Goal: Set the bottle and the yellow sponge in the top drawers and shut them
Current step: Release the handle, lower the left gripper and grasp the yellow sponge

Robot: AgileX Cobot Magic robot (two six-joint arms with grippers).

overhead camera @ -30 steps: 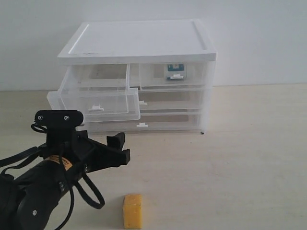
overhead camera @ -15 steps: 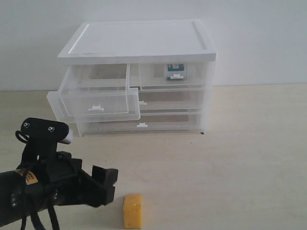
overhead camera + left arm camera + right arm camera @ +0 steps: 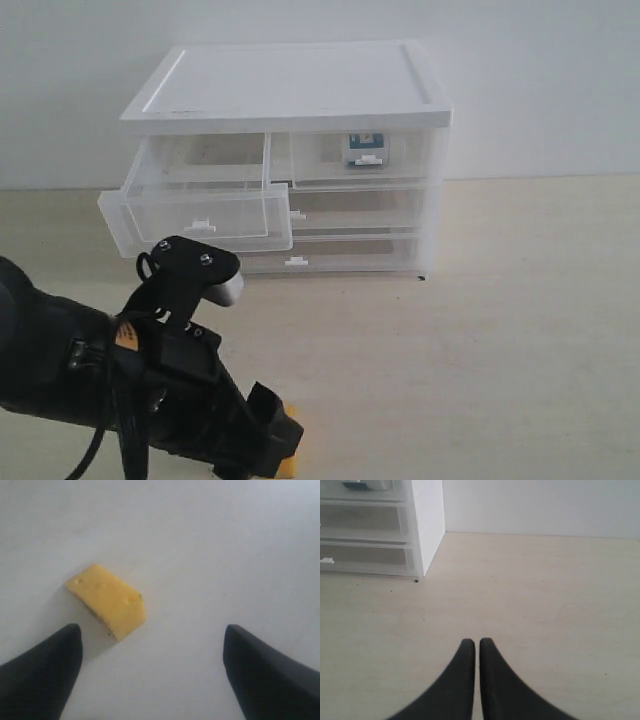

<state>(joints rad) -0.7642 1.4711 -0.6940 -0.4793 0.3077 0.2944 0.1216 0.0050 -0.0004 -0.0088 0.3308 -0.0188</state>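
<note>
The yellow sponge (image 3: pixel 107 601) lies on the table just ahead of my left gripper (image 3: pixel 152 630), nearer one finger. That gripper is open, empty and pointing down. In the exterior view the left gripper (image 3: pixel 262 437) hides all but a sliver of the sponge (image 3: pixel 291 464). The left top drawer (image 3: pixel 205 215) is pulled out with nothing in it. The right top drawer (image 3: pixel 365 170) is pushed in, and the bottle (image 3: pixel 365 146) shows through its front. My right gripper (image 3: pixel 476 642) is shut on nothing above bare table, and the exterior view does not show it.
The white drawer cabinet (image 3: pixel 290 95) stands at the back against the wall, with two full-width drawers (image 3: pixel 340 255) pushed in below the top pair. Its corner (image 3: pixel 430 525) shows in the right wrist view. The open left drawer juts out above my left arm (image 3: pixel 90 370).
My left arm has swung level across to the sponge, which now shows only as a sliver in the exterior view. Cabinet, drawers and bottle have not moved.
</note>
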